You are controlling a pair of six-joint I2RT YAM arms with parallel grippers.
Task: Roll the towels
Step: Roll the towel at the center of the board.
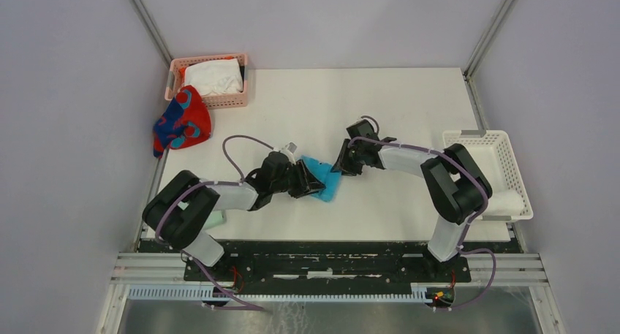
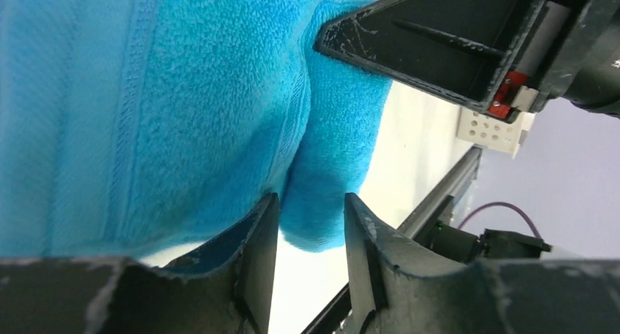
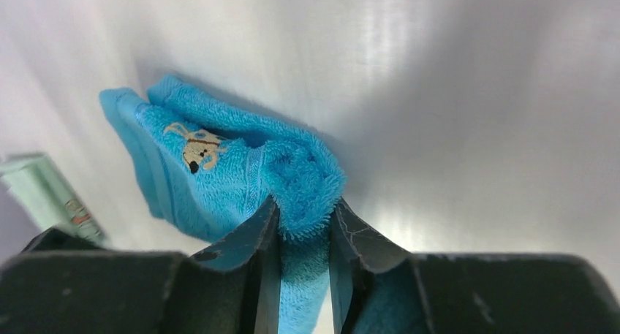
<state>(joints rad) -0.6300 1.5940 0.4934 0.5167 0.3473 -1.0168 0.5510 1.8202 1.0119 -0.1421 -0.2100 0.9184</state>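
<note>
A turquoise-blue towel (image 1: 327, 184) lies partly folded on the table (image 1: 380, 100) between my two arms. In the right wrist view its embroidered label shows on the towel (image 3: 219, 177). My right gripper (image 3: 302, 211) is shut on the towel's fluffy edge, which fills the gap between its fingers; from above, the right gripper (image 1: 341, 164) sits at the towel's right corner. My left gripper (image 2: 311, 202) stands open, a rounded fold of the towel (image 2: 183, 107) hanging at its fingertips, and the left gripper (image 1: 314, 179) rests over the towel's left part. A red towel with dark-blue blotches (image 1: 183, 120) hangs over the table's left edge. A white towel (image 1: 213, 77) lies in a pink basket (image 1: 210, 101).
A white perforated basket (image 1: 504, 155) stands at the right table edge. A pale mint-green folded cloth (image 1: 216, 219) lies beside the left arm's base and shows again as the mint cloth (image 3: 40, 191). In the left wrist view a right gripper finger (image 2: 439, 49) reaches in close above the towel.
</note>
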